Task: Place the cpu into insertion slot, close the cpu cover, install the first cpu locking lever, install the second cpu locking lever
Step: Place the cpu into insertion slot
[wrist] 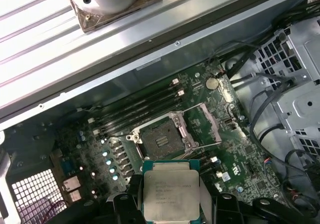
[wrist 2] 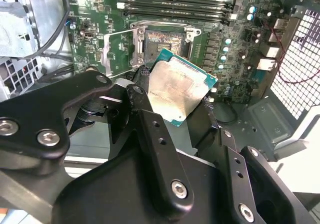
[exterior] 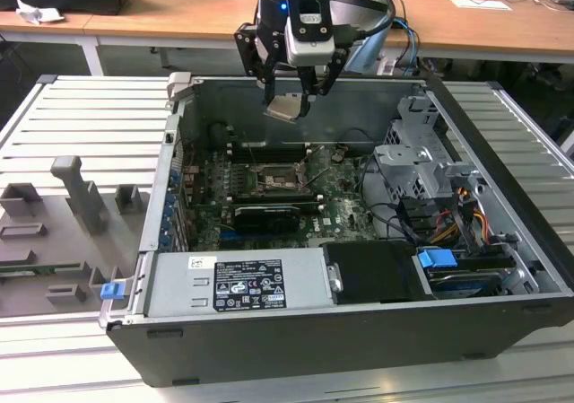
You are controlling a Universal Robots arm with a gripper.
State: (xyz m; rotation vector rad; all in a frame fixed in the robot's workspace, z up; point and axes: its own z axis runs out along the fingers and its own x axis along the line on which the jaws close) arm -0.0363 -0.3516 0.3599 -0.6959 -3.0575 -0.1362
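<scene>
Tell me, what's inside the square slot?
Nothing: the slot shows only its dark floor. The gripper holds the cpu. In the second wrist view the cpu covers part of it.

bright, even room light; glare washes the cpu (wrist 2: pixel 177 92) top pale in the second wrist view, motherboard (wrist 2: pixel 95 14) beyond it dimmer.

End effector (wrist: pixel 171 206) holds cpu (wrist: pixel 170 193) clear of insertion slot (wrist: pixel 161 140); cpu cover (wrist: pixel 214 120) open.

From my console I count one cpu (wrist: pixel 170 194), one slot (wrist: pixel 161 140), one cover (wrist 2: pixel 107 54), one gripper (exterior: pixel 289 98), one case (exterior: pixel 359 331), one power supply (exterior: pixel 238 282), one graphics card (exterior: pixel 265 216) and two blue tabs (exterior: pixel 110 289) (exterior: pixel 438 261).
</scene>
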